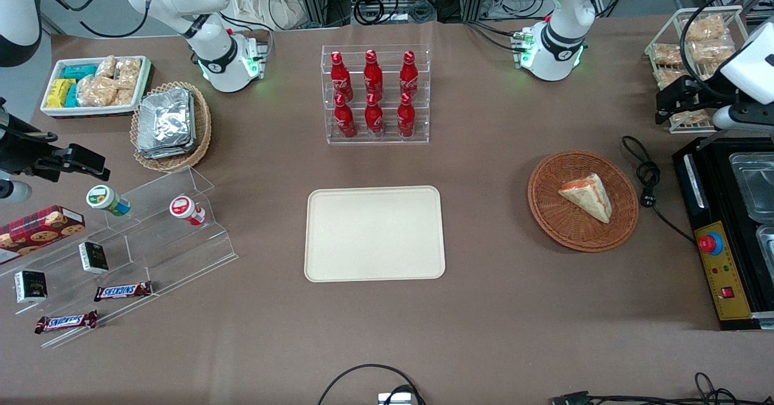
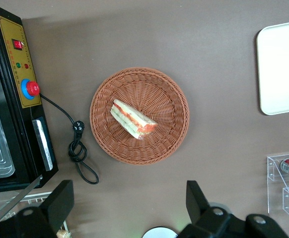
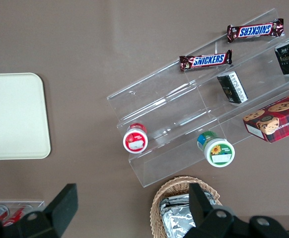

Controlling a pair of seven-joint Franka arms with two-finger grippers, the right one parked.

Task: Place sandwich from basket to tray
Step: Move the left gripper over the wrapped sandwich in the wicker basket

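The sandwich, a white bread wedge with orange-red filling, lies in the round reddish-brown basket. The cream tray lies flat and bare at the table's middle, toward the parked arm from the basket. My gripper hangs high above the table at the working arm's end, farther from the front camera than the basket and well apart from it. It is open, with nothing held between its black fingers.
A black appliance with a red button and its coiled cable lie beside the basket. A wire rack of snack bags stands under the gripper. The red bottle rack stands farther back than the tray. Acrylic snack steps sit at the parked arm's end.
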